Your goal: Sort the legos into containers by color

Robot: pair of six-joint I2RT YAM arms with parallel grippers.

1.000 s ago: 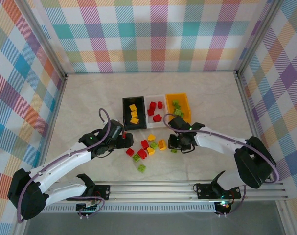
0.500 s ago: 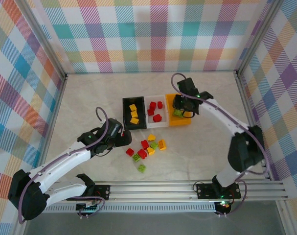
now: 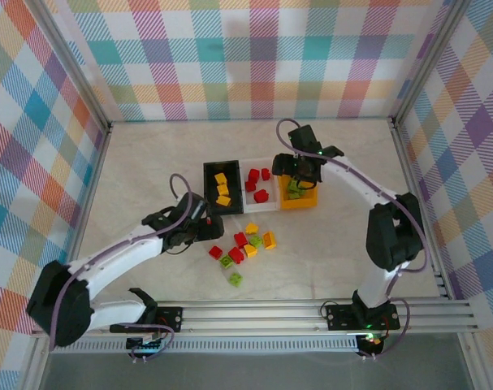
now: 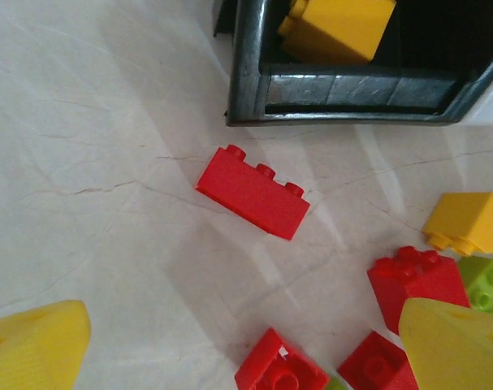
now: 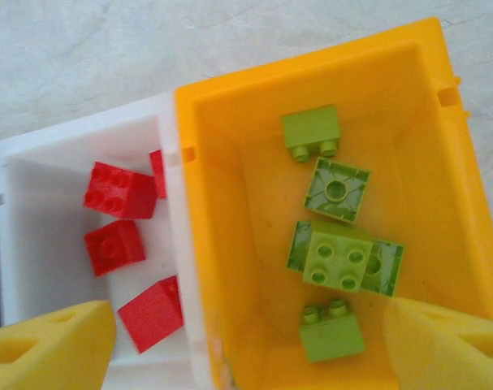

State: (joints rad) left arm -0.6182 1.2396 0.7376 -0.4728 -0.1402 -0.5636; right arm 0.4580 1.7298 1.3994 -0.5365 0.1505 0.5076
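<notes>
My left pincer hangs wide and empty over the pale veined surface. The slim red studded plastic brick lies at its 12 o'clock, long axis running 10 to 4, just short of the glossy black plastic bin. This arm looks nearer to it. My right pincer, also wide and empty, hovers over the orange-yellow bin holding lime bricks.

Yellow bricks in the black bin, red bricks in the white bin, lime green bricks in the orange-yellow bin. Out on the cream, faintly veined table, a loose cluster mixes red, yellow-orange and lime. The finger pads are foam yellow, and the walls are a pastel plaid of pink, teal, orange and purple.
</notes>
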